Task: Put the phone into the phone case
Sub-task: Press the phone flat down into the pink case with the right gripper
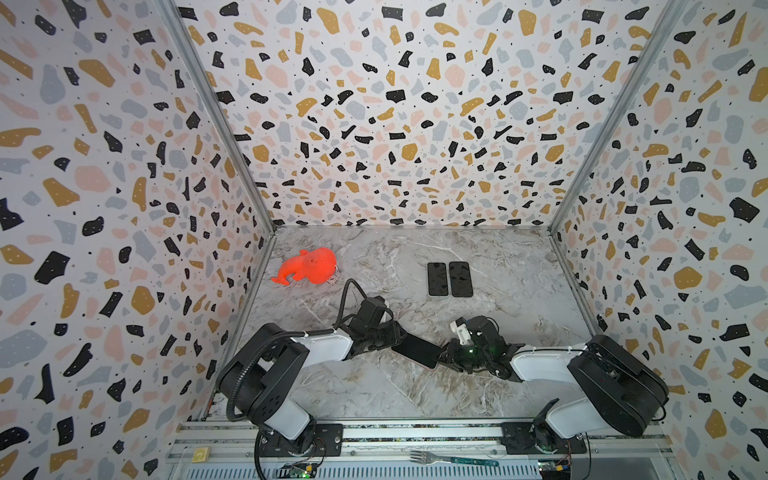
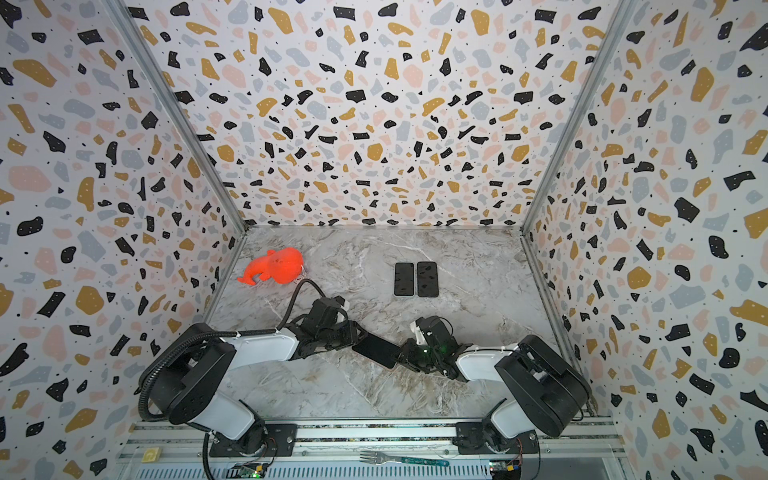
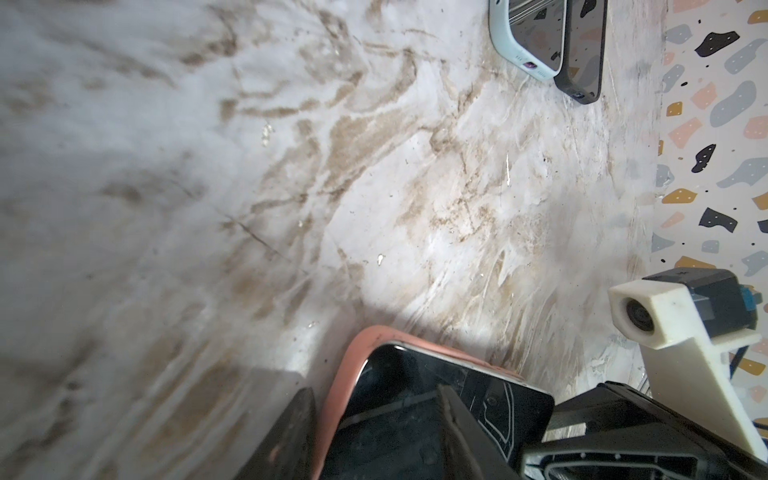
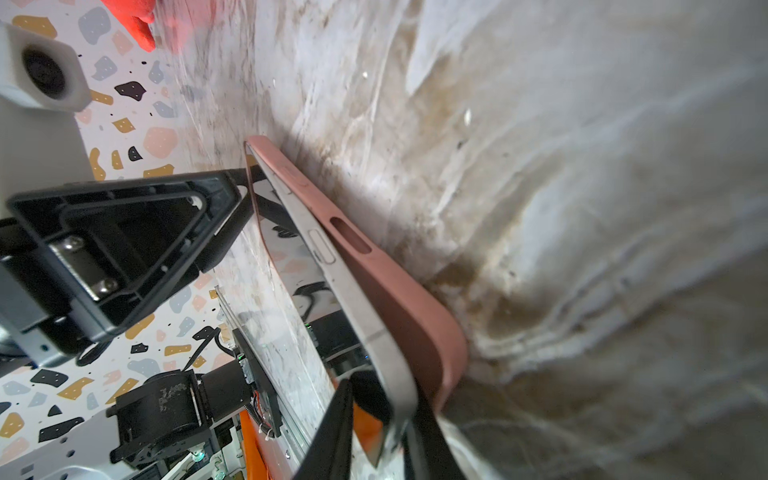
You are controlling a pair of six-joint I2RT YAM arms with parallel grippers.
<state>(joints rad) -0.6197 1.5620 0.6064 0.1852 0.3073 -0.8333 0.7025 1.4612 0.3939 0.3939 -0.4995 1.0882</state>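
Note:
A black-screened phone (image 1: 415, 351) (image 2: 376, 349) lies in a pink phone case (image 3: 345, 374), held low over the front middle of the marble table (image 1: 374, 395). In the right wrist view the phone's silver edge (image 4: 353, 291) stands proud of the case rim (image 4: 395, 299), more so toward my right gripper. My left gripper (image 1: 401, 338) (image 3: 374, 390) is part open around one end, with one finger on the screen and one behind the case. At the other end my right gripper (image 1: 442, 353) (image 4: 380, 390) is open around the phone. A gap shows between one finger (image 4: 340, 415) and the screen.
Two more cased phones, one light (image 1: 437, 279) and one dark (image 1: 460, 279), lie side by side at the back middle. An orange whale toy (image 1: 307, 266) sits at the back left. A fork (image 1: 453, 459) rests on the front rail. Patterned walls close in three sides.

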